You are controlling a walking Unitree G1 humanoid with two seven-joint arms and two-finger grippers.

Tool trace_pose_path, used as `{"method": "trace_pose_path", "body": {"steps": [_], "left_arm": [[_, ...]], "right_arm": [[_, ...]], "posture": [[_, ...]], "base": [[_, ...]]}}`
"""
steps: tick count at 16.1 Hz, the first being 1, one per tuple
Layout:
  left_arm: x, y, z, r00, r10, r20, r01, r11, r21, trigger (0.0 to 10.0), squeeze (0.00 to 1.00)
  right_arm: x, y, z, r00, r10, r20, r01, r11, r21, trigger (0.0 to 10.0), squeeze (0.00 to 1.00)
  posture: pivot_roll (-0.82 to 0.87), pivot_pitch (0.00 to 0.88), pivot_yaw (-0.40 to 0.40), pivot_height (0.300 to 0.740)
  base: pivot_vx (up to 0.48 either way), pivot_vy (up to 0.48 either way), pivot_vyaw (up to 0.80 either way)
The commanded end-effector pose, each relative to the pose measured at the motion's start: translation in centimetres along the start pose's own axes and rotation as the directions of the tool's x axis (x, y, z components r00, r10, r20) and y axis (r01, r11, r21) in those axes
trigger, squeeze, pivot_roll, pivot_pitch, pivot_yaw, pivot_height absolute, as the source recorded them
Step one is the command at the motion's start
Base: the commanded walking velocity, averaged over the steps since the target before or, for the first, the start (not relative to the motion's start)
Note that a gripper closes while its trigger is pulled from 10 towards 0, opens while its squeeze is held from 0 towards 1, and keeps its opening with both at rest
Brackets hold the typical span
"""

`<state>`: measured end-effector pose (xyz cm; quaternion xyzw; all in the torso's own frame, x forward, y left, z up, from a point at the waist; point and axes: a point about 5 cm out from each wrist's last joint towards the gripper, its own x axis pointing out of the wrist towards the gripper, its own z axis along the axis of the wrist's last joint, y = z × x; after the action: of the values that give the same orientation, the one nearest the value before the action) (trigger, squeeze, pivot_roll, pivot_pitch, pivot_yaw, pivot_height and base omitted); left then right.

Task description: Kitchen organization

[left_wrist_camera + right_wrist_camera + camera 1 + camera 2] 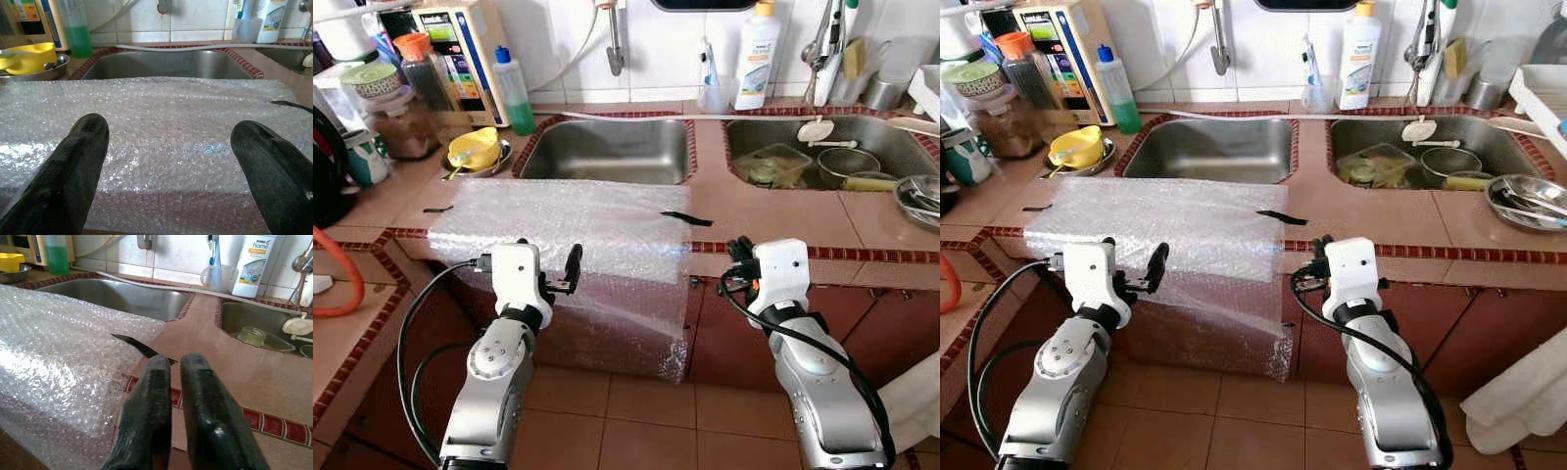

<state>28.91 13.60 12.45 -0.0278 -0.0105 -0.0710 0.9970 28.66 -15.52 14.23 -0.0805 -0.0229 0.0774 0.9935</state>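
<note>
On a tiled kitchen counter point(754, 211), bubble wrap point(563, 230) lies crosswise just ahead of the wide-open left hand point(530, 266), nearer than the closed, empty right hand point(736, 257).

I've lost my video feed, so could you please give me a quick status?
Left gripper open at the bubble wrap draped over the counter edge. Right gripper shut, beside it, holding nothing. Black tape pins the wrap's side edges.

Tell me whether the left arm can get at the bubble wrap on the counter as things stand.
Probably yes. The left gripper is open and sits right at the counter's front edge, facing the bubble wrap that drapes over it. Nothing stands between its fingers and the sheet.
</note>
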Motion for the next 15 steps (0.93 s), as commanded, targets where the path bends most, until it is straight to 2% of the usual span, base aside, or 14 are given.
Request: {"method": "trace_pose_path", "body": {"steps": [1,14,15], "left_arm": [[-0.23,0.51,0.13,1.0,0.011,0.004,-0.011,1.0,0.0,10.0,0.0],[-0.23,0.36,-0.09,1.0,-0.012,-0.015,0.012,1.0,-0.02,10.0,0.0],[-0.24,0.41,-0.09,1.0,-0.011,-0.017,0.011,1.0,-0.022,10.0,0.0]], "right_arm": [[-0.13,-0.28,0.47,1.0,-0.023,0.02,0.023,1.0,0.01,10.0,1.0],[-0.31,-0.22,0.38,0.999,-0.044,0.02,0.043,0.999,0.031,10.0,1.0],[-0.3,-0.18,0.38,0.999,-0.043,0.02,0.043,0.999,0.031,10.0,1.0]], "posture": [[-0.22,0.049,0.116,0.74],[-0.22,0.055,0.122,0.74],[-0.22,0.055,0.123,0.74]], "base": [[0.0,0.0,0.0],[0.0,0.0,0.0],[0.0,0.322,0.0]]}}
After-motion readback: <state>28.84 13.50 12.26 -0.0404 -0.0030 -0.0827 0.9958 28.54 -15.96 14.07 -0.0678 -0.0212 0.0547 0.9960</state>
